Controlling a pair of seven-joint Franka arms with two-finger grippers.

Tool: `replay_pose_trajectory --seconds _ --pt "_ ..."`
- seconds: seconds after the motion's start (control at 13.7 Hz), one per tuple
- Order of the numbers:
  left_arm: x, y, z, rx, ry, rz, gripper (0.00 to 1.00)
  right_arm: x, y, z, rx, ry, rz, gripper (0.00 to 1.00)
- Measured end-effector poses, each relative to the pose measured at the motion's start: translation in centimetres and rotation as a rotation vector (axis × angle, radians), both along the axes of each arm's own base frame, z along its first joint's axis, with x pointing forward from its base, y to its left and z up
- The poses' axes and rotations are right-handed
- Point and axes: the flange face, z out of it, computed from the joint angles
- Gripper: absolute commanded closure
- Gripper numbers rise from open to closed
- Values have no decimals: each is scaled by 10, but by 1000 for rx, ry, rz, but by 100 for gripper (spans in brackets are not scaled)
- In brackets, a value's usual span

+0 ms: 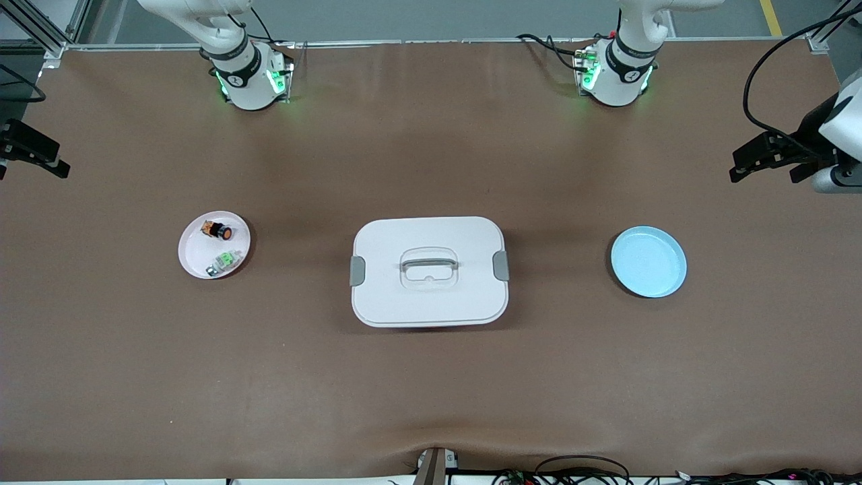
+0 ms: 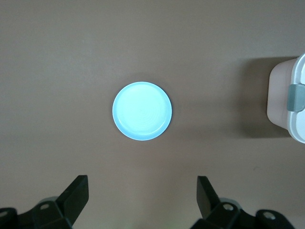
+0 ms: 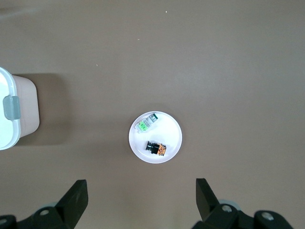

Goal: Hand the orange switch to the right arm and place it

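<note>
The orange switch (image 1: 219, 230) (image 3: 156, 148), black-bodied with an orange cap, lies on a small white plate (image 1: 195, 259) (image 3: 169, 129) toward the right arm's end of the table. My right gripper (image 1: 34, 158) (image 3: 141, 195) hangs open and holds nothing, high over the table's edge at that end, apart from the plate. My left gripper (image 1: 768, 165) (image 2: 143, 195) is open and holds nothing too, up over the left arm's end near a light blue plate (image 1: 648, 261) (image 2: 142, 110) with nothing on it.
A green-and-silver switch (image 1: 225, 261) (image 3: 147, 124) shares the white plate, nearer to the front camera than the orange one. A white lidded box (image 1: 429, 271) (image 2: 288, 98) (image 3: 9, 112) with grey clips and a handle stands mid-table between the two plates.
</note>
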Motion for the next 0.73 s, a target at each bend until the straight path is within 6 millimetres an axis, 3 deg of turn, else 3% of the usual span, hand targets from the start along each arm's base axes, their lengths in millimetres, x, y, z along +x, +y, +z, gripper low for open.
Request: replay_pose_trajectory --seconds 0.73 --pt "0 0 2 0 -5 0 0 5 -2 -9 0 19 -5 0"
